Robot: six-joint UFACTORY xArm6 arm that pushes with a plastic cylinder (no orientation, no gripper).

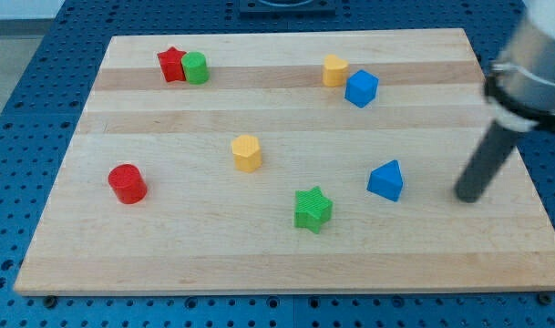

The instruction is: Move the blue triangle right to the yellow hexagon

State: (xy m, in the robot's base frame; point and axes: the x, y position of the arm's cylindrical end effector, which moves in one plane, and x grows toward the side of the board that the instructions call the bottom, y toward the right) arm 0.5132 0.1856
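The blue triangle (386, 180) lies on the wooden board at the view's lower right. The yellow hexagon (246, 152) stands near the board's middle, well to the view's left of the triangle and a little higher. My tip (467, 196) rests on the board to the view's right of the blue triangle, about a block's width or two away, not touching it. The dark rod slants up to the view's right edge.
A green star (313, 209) lies left and below the triangle. A blue cube (361, 88) and a yellow block (334, 70) sit at the top right. A red star (171, 65) touches a green cylinder (196, 67) at top left. A red cylinder (128, 183) stands at left.
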